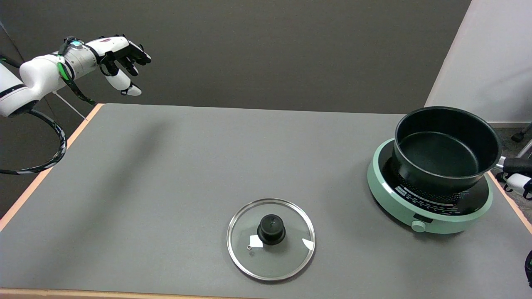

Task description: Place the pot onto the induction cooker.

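the right hand (517, 176) shows only in part at the far right edge, a few black and white fingers (519, 181) just off the table's right rim; it lies right beside the pot's black handle (515, 165), which sticks out toward it, but so little of the hand is in view that i cannot tell whether it grips the handle, merely touches it, or is apart from it with fingers spread. immediately to the hand's left sits the pot (447, 151), black, empty and uncovered, upright just above the induction cooker (428, 207), a round mint-green unit with a dark glass top, a band of printed markings in front of the pot and a single knob (418, 226) on its near side; the pot hovers toward the cooker's far side rather than dead centre. further left from the hand and nearer the camera, well apart from the cooker, a glass lid (271, 238) with a steel rim and a black knob (271, 229) lies flat on the grey table (166, 187), knob upward. farthest from the hand, at the upper left beyond the table's far left corner, the left hand (120, 58) hangs in the air on its white arm, fingers loosely curled and holding nothing
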Controlling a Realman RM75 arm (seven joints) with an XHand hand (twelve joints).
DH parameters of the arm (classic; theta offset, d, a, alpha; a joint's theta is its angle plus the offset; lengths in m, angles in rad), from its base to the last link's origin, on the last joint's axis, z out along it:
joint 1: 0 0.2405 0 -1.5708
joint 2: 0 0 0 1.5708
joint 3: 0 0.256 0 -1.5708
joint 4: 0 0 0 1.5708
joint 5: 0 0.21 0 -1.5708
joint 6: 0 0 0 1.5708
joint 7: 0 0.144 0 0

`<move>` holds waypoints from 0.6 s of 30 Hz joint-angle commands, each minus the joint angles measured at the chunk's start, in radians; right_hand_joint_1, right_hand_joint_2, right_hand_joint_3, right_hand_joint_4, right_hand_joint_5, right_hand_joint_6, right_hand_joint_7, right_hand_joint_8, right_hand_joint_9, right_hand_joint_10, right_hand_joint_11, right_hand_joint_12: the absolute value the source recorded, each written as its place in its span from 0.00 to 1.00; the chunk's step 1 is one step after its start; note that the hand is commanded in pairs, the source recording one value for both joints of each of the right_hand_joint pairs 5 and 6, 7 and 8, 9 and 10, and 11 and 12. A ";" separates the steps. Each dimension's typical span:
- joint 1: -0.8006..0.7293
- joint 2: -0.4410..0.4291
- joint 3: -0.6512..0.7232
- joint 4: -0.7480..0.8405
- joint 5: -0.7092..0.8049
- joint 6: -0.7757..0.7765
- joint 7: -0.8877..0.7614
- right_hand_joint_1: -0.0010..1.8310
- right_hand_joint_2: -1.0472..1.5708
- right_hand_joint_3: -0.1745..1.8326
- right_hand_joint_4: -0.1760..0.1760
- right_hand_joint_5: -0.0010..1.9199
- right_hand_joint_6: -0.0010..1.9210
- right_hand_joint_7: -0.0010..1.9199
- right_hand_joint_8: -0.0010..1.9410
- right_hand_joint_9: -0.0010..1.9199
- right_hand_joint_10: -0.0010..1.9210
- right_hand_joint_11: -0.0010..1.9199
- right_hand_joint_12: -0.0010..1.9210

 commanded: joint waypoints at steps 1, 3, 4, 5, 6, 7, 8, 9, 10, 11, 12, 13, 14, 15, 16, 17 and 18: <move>-0.006 -0.005 -0.006 0.001 0.011 0.010 0.008 0.55 0.77 0.63 0.20 0.86 0.86 0.86 0.85 0.86 0.86 0.86 0.86; -0.006 -0.004 -0.011 0.001 0.014 0.011 0.008 0.55 0.77 0.63 0.20 0.86 0.86 0.86 0.85 0.86 0.86 0.86 0.86; -0.005 -0.002 -0.014 0.001 0.020 0.011 0.008 0.55 0.77 0.63 0.20 0.86 0.86 0.86 0.85 0.86 0.86 0.86 0.86; -0.005 -0.001 -0.016 0.001 0.023 0.011 0.008 0.55 0.77 0.63 0.20 0.86 0.86 0.86 0.85 0.86 0.86 0.86 0.86; -0.005 0.000 -0.020 0.001 0.026 0.011 0.008 0.55 0.77 0.63 0.20 0.86 0.86 0.86 0.85 0.86 0.86 0.86 0.86; -0.005 0.000 -0.024 0.001 0.031 0.011 0.008 0.55 0.77 0.64 0.20 0.86 0.86 0.86 0.85 0.86 0.86 0.86 0.86; -0.005 0.000 -0.025 0.001 0.032 0.011 0.008 0.55 0.77 0.64 0.20 0.86 0.86 0.86 0.85 0.86 0.86 0.86 0.86; -0.005 0.000 -0.025 0.001 0.032 0.011 0.008 0.55 0.77 0.64 0.20 0.86 0.86 0.86 0.85 0.86 0.86 0.86 0.86; -0.005 -0.001 -0.025 0.001 0.032 0.011 0.008 0.55 0.77 0.64 0.20 0.86 0.86 0.86 0.85 0.86 0.86 0.86 0.86; -0.005 -0.002 -0.025 0.001 0.032 0.011 0.008 0.55 0.77 0.64 0.20 0.86 0.86 0.86 0.85 0.86 0.86 0.86 0.86; -0.004 0.000 -0.025 0.001 0.032 0.011 0.008 0.55 0.77 0.64 0.20 0.86 0.86 0.86 0.85 0.86 0.86 0.86 0.86; -0.002 0.001 -0.025 0.001 0.033 0.011 0.008 0.55 0.77 0.64 0.20 0.86 0.86 0.86 0.85 0.86 0.86 0.86 0.86; -0.002 0.001 -0.026 0.001 0.034 0.011 0.008 0.55 0.77 0.64 0.20 0.86 0.86 0.86 0.85 0.86 0.86 0.86 0.86; -0.002 0.001 -0.026 0.001 0.035 0.011 0.008 0.55 0.77 0.64 0.20 0.86 0.86 0.86 0.85 0.86 0.86 0.86 0.86; -0.002 0.001 -0.026 0.001 0.036 0.011 0.008 0.55 0.77 0.64 0.20 0.86 0.86 0.86 0.85 0.86 0.86 0.86 0.86; -0.003 0.001 -0.026 0.001 0.038 0.011 0.008 0.55 0.77 0.64 0.20 0.86 0.86 0.86 0.85 0.86 0.86 0.86 0.86; -0.003 0.001 -0.027 0.001 0.043 0.011 0.008 0.55 0.77 0.64 0.20 0.86 0.86 0.86 0.85 0.86 0.86 0.86 0.86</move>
